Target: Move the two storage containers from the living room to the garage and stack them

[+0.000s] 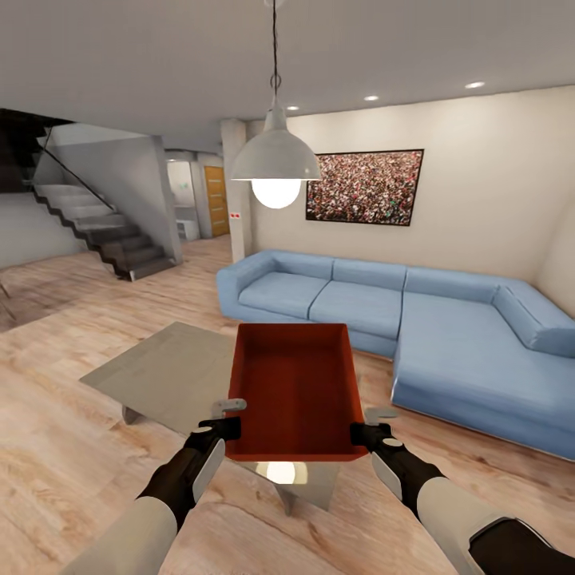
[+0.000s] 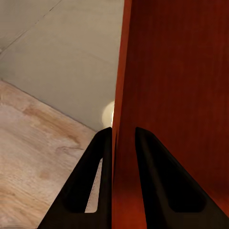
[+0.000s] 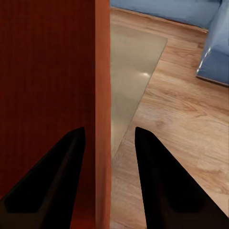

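Container [image 1: 294,387] (long axis pointing toward sofa [image 1: 415,319]) held level, both jaws clamping its sidewalls.

The living room is seen from head height, facing forward and down. Each side wall of the storage container [image 1: 294,391] is viewed close up along wrist-camera fingers; the coffee table [image 1: 164,369] is shared.

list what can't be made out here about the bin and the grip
- Storage container: its underside is hidden by its own walls in the head view.
- Left gripper: wrist view frame cuts off the finger bases.
- Right gripper: whether its outer finger touches the wall is unclear.
- Coffee table: partly hidden behind the container.
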